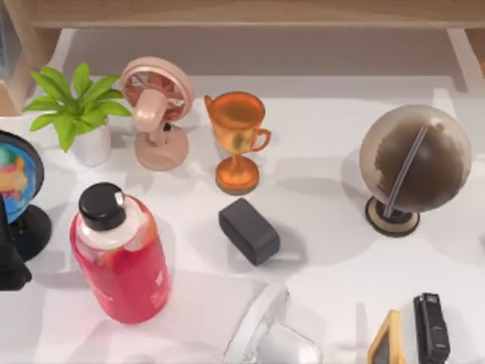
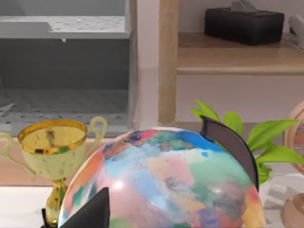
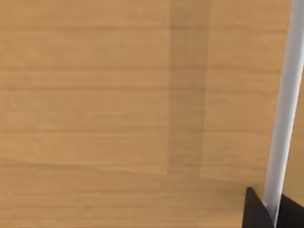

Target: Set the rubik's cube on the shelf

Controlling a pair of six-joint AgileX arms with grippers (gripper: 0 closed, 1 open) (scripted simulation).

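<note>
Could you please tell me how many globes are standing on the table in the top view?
2: a colourful globe at the table's left edge, partly cut off, and a brown globe on the right side. Others may lie beyond the frame.

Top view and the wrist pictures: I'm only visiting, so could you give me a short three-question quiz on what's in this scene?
1. True or false: the orange trophy lies tipped on its side.
2. Which thing stands at the table's right side? A) the brown globe B) a red bottle C) a potted plant
3. Fill in: in the left wrist view, the black box sits on the wooden ____.

Key: 1 false, it stands upright; 2 A; 3 shelf.
</note>
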